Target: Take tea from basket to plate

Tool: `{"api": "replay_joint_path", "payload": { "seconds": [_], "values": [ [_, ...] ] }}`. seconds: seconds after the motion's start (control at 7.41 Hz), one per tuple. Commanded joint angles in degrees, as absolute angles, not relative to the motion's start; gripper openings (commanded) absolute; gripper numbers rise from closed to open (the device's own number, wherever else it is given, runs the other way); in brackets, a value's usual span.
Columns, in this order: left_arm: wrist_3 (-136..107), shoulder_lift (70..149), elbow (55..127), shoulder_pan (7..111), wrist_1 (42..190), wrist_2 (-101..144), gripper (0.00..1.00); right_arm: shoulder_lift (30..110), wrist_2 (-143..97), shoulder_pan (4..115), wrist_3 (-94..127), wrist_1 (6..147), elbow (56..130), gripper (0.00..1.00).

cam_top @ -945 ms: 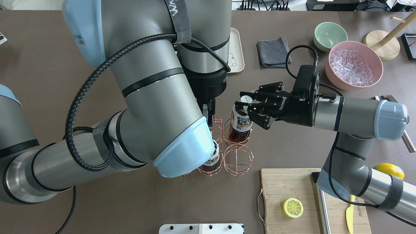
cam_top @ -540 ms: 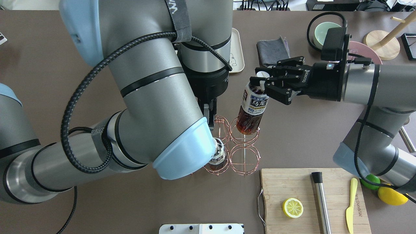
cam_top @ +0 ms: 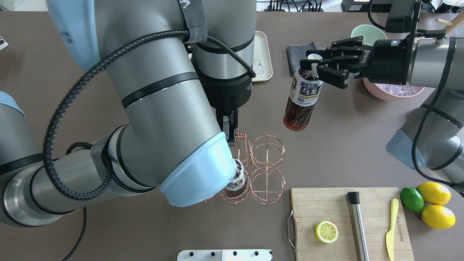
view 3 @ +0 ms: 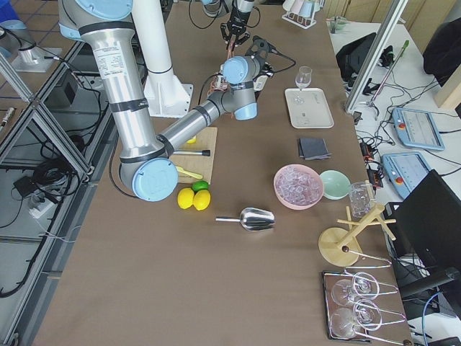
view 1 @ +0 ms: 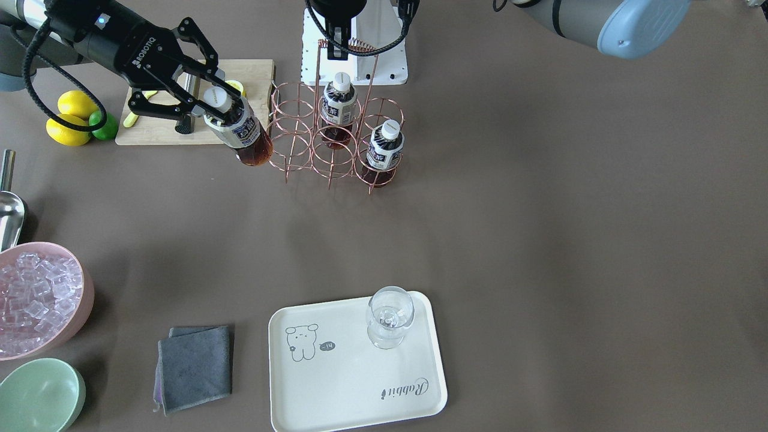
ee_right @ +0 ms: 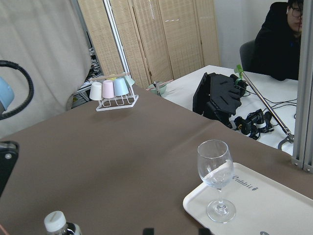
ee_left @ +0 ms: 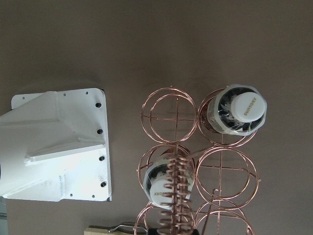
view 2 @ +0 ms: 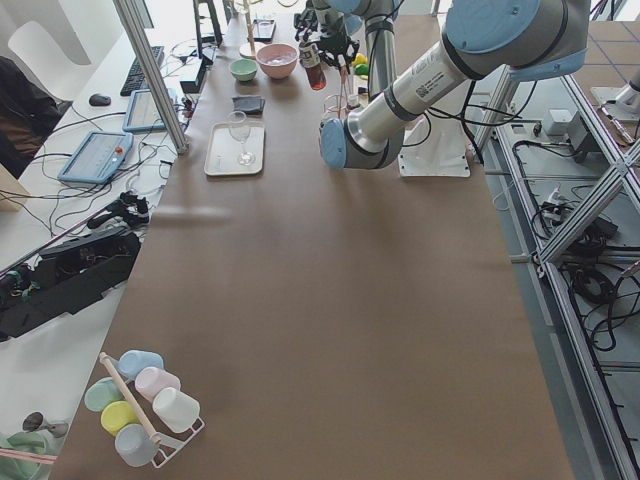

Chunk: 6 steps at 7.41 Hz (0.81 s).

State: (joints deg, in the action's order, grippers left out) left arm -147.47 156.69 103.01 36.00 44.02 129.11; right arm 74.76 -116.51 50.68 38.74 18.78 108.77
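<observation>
My right gripper (cam_top: 314,68) is shut on the neck of a tea bottle (cam_top: 302,101) and holds it tilted in the air, clear of the basket (cam_top: 268,163), as the front view (view 1: 243,135) also shows. The copper wire basket (view 1: 300,135) holds two more tea bottles (view 1: 337,105) (view 1: 384,147). My left gripper (view 1: 337,51) is shut on the coiled top of the basket's handle (ee_left: 173,196). The cream plate (view 1: 360,384) lies on the far side of the table, partly hidden behind my left arm in the overhead view (cam_top: 261,54).
A wine glass (view 1: 390,315) stands on the plate's corner. A grey cloth (view 1: 195,366), a green bowl (view 1: 39,393) and a pink bowl of ice (view 1: 36,300) lie beside the plate. A cutting board (cam_top: 326,206) with a lemon half, muddler and knife lies near the basket.
My right gripper has lifted the tea bottle out of its basket cell and carried it up and away toward the far right. My left gripper has stayed on the handle.
</observation>
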Motion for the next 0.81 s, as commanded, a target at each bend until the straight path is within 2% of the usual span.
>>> {"api": "replay_joint_path", "payload": {
  "seconds": [0.0, 0.27, 0.68],
  "values": [
    [-146.5, 155.3, 106.7, 38.7, 41.1, 129.0, 0.0, 73.8, -112.8, 51.3, 34.0, 19.6, 105.3, 0.0],
    [-139.8, 153.0, 109.9, 42.3, 36.1, 129.0, 0.0, 69.6, -104.6, 51.2, 31.3, 19.5, 98.9, 0.0],
    [-127.9, 144.5, 112.9, 49.4, 33.0, 129.1, 0.0, 61.3, -94.0, 50.5, 27.0, 18.7, 88.0, 0.0]
  ]
}}
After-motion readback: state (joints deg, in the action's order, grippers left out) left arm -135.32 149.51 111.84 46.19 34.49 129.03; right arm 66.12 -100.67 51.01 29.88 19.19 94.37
